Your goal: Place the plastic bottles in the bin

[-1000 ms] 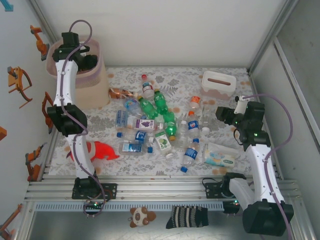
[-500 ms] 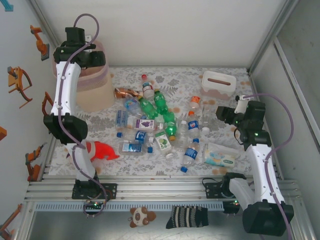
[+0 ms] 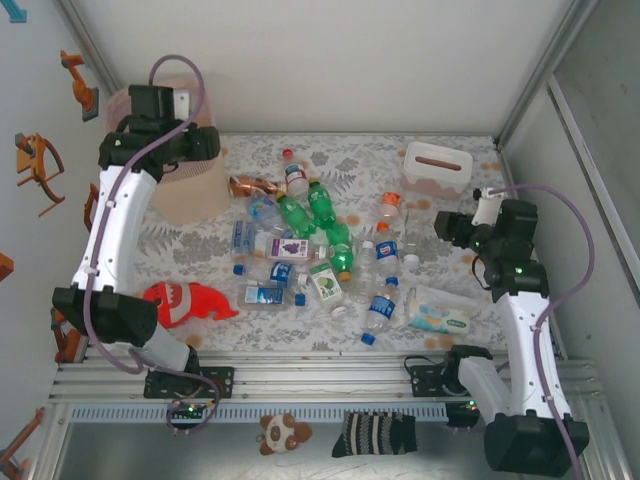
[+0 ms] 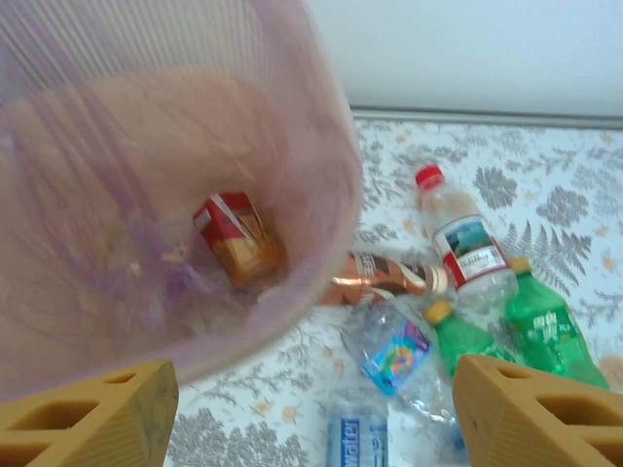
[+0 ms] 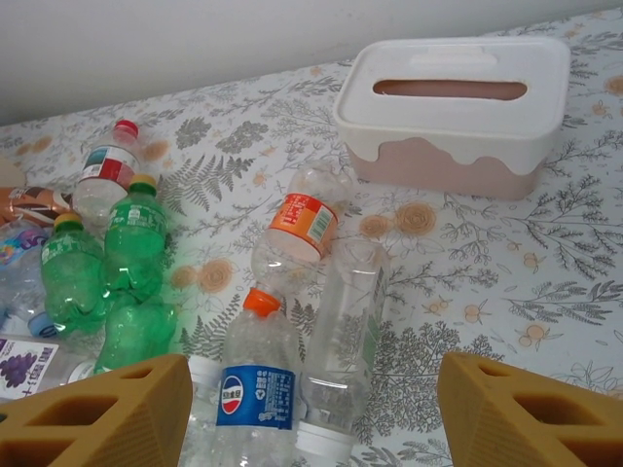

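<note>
While the bin (image 3: pixel 185 195) stands at the far-left corner of the table (image 3: pixel 360 160) and the plastic bottles (image 3: pixel 310 245) crowd its middle, my left gripper (image 4: pixel 311 413) and right gripper (image 5: pixel 311 409) both gape empty; a careless reach could send packed bottles rolling.

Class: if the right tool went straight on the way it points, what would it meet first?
Probably the clear, white-capped plastic bottle lying dead ahead of the right tool, though the orange-capped, blue-labelled bottle beside it is close; depth is unclear.

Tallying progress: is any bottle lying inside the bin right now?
None that can be seen; the left wrist view shows a small brownish carton with a red-and-white top lying at the bottom of the bin.
</note>
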